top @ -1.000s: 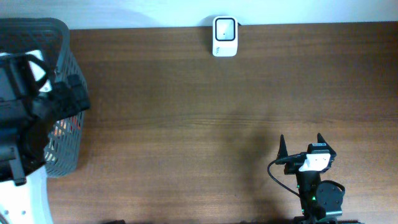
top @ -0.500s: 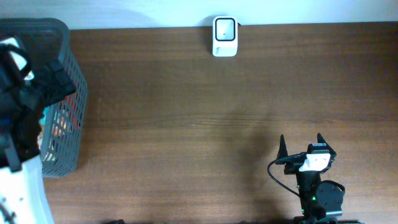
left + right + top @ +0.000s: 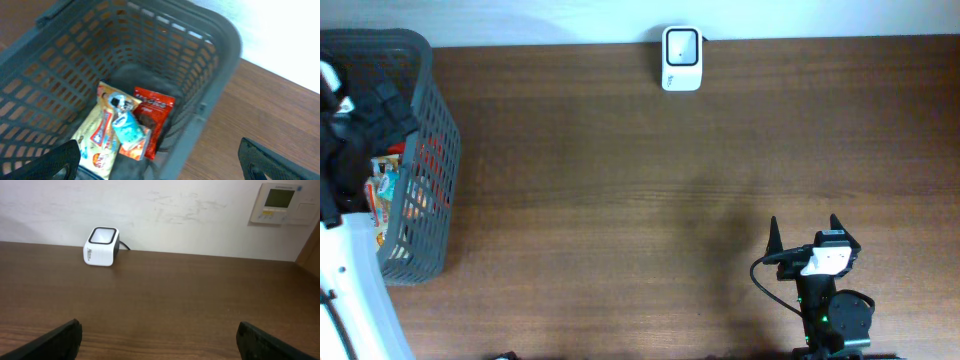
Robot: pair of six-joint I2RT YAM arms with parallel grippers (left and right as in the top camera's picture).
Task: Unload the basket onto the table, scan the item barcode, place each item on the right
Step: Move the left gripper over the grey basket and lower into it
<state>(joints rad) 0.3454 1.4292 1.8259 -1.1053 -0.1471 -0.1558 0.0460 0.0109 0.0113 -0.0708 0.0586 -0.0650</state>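
The worktop (image 3: 650, 190) is dark brown wood grain, running the full width of the overhead view and meeting a pale wall (image 3: 820, 18) along its far edge. A small white scanner (image 3: 681, 58) with a dark-framed square window on top sits at that far edge near the middle, its cable (image 3: 123, 247) leading off behind it toward the wall. A grey mesh basket (image 3: 438, 170) stands at the left end, well apart from the scanner, its slatted side facing the open wood
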